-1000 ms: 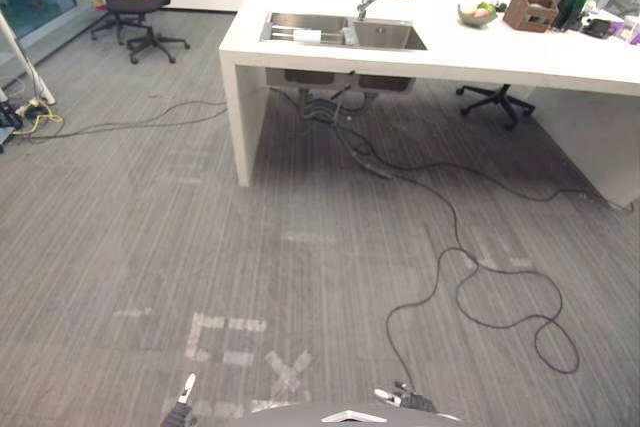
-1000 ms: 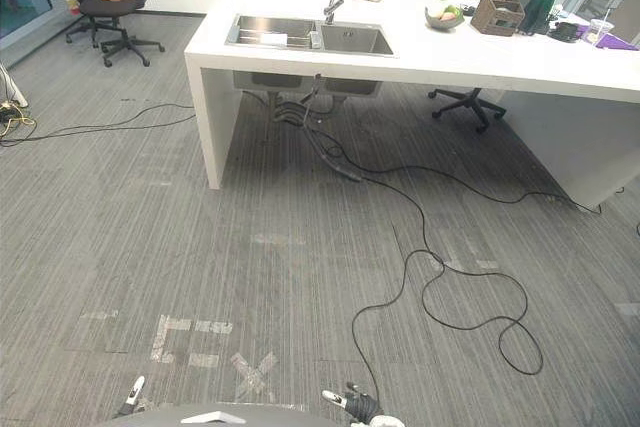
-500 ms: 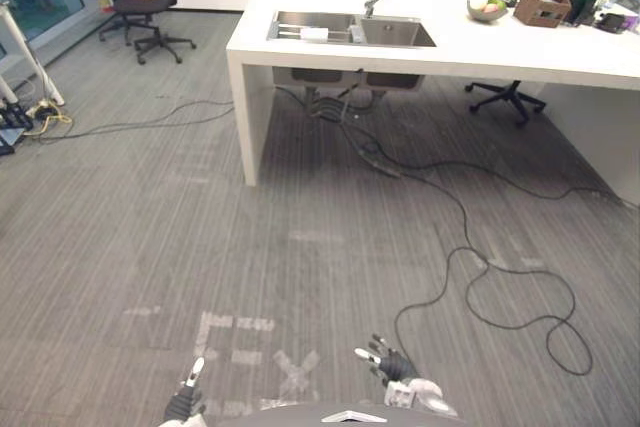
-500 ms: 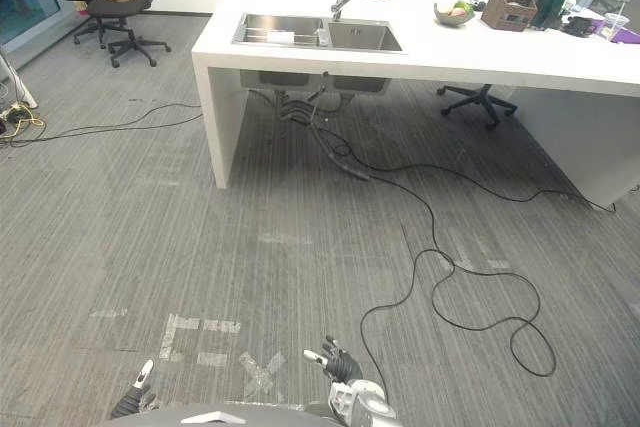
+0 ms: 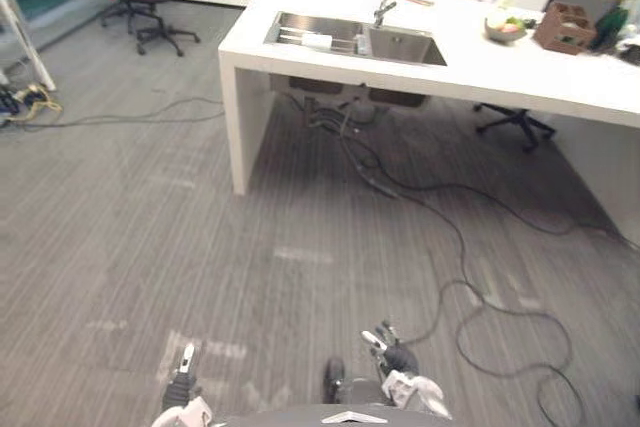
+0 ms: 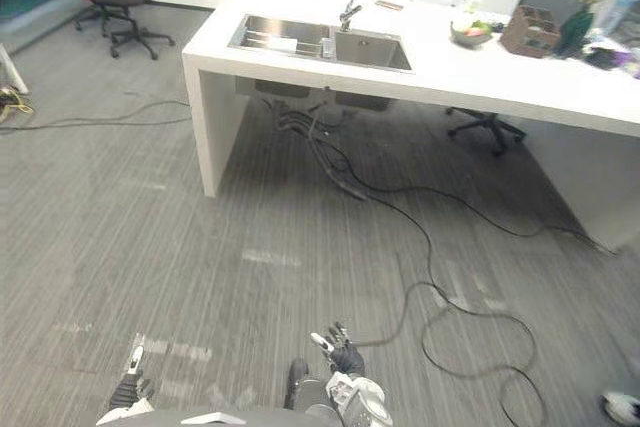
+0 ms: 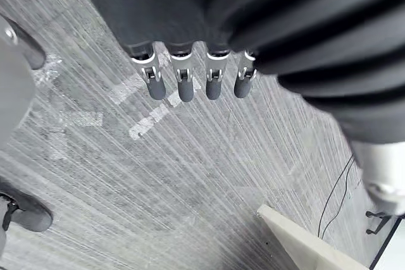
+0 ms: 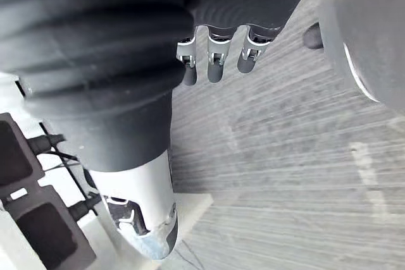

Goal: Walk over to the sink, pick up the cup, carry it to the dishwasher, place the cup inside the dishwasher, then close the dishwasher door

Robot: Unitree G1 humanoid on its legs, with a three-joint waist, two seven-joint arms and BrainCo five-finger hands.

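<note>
Though far from the sink point(image 5: 355, 39), left hand point(image 5: 180, 392), right hand point(image 5: 400, 360) empty

White counter point(image 5: 480, 69): sink point(image 5: 405, 47), fruit bowl point(image 5: 505, 29), brown organizer point(image 5: 565, 27); grey carpet point(image 5: 150, 207): tape marks point(image 6: 190, 352).

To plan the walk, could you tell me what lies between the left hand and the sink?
Left eye view: grey carpet with pale tape marks, then the white counter's end panel below the sink.

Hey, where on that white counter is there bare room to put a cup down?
The front strip of the counter, right of the sink and nearer than the fruit bowl, is bare. The far right end is crowded, from the fruit bowl past the wooden organizer.
</note>
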